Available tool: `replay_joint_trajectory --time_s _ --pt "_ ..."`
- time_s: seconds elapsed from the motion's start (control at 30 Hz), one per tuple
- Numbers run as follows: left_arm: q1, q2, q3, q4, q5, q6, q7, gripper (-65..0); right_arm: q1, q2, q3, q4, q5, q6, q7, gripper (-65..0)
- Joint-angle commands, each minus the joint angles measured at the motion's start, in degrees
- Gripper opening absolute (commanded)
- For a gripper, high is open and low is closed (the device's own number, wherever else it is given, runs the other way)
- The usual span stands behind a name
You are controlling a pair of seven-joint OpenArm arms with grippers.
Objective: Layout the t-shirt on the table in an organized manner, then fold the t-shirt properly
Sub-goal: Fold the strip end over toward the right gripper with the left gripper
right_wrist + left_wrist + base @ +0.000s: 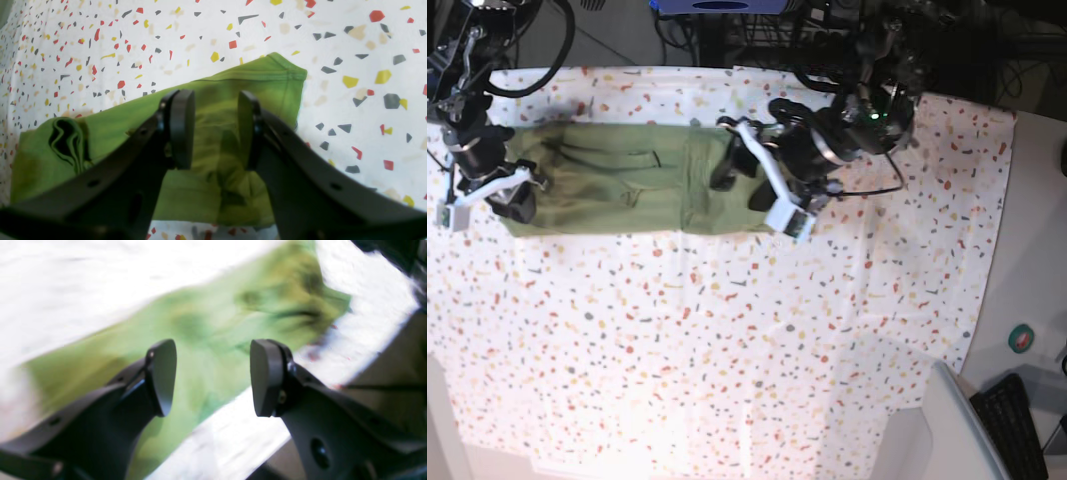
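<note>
The t-shirt (627, 190) lies as a long narrow green band across the far part of the table (727, 350), folded lengthwise and stretched between the two arms.

Left gripper (213, 376): jaws clearly apart with a wide gap, nothing between the pads. It hangs over the t-shirt (206, 340) near the table's edge. The left wrist view is heavily blurred, so I cannot tell whether the tips touch the cloth. In the base view this gripper (739, 185) sits over the band's end nearest the table's middle.

Right gripper (215, 128): jaws parted to a moderate gap, both pads visible, green fabric seen behind and below them. It looks to be over the t-shirt (233, 86) rather than pinching it, though whether the tips press the cloth can't be made out. A hemmed corner lies just beyond the tips, and a bunched fold sits off to one side. In the base view it (512, 200) is at the band's opposite end, near the table's side edge.
</note>
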Motion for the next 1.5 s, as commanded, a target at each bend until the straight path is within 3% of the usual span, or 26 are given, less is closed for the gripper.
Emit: replay_joint_trajectory --time_s 0.0,0.07,0.13,0.17,0.23,0.4,0.5,0.7,0.87,0.93,1.13,1.33,1.47 --pt "0.7 0.0 -1.9 0.7 -0.2 0.0 -0.4 -34.1 0.3 0.3 0.2 1.1 1.0 0.4 1.1 -44.3" --pt "1.8 0.0 -6.1 0.4 0.2 -0.1 -0.4 -45.7 0.3 0.1 0.1 1.1 1.0 0.4 1.1 -44.3" --pt "2.4 -0.1 -8.2 -0.2 0.2 -0.1 -0.5 -63.4 0.3 0.1 -1.2 1.1 1.0 0.4 1.1 -46.5" --pt "2.5 -0.1 -8.6 -0.7 0.3 -0.1 -0.5 -65.0 0.3 0.1 -2.1 1.1 1.0 0.4 1.1 -51.0" --pt "2.5 -0.6 -8.8 -2.4 0.3 -0.1 -0.5 -65.0 0.0 0.2 -4.8 1.3 1.0 0.5 1.1 -65.0" --pt "2.5 -0.8 -9.0 -6.0 0.3 -0.1 -0.7 -65.0 -2.3 0.5 -18.7 2.9 1.0 0.5 -1.5 -65.0" --pt "4.0 -1.3 -10.4 -4.6 0.3 -0.1 -0.8 -65.0 -2.8 2.5 -28.2 2.8 0.9 0.5 -1.6 -65.0" --pt "8.7 -2.0 -24.7 -3.6 0.1 -0.4 -0.8 -65.0 -0.3 4.2 -39.0 2.3 0.9 0.1 -1.5 -65.0" --pt "9.9 -1.9 -33.6 -4.6 0.2 -6.5 -0.8 -65.0 4.1 3.8 -42.7 -1.9 0.9 0.0 -1.5 -65.0" --pt "9.8 -1.9 -34.5 -4.4 0.3 -8.9 -0.8 -65.0 6.3 2.2 -42.6 -6.6 0.9 0.0 -1.5 -65.0" --pt "9.2 -1.4 -28.2 -1.6 0.3 -9.1 -0.8 -65.0 9.0 1.8 -41.9 -15.9 0.9 0.0 -1.4 -65.0" --pt "4.7 1.2 -19.1 -4.5 0.3 -3.9 -0.7 -65.0 9.1 2.1 -41.9 -19.2 0.9 0.0 -1.3 -65.0" --pt "3.1 1.5 -14.7 -5.1 0.3 -2.9 -0.7 -65.0 9.1 2.1 -41.9 -19.5 0.9 0.0 -1.3 -65.0"
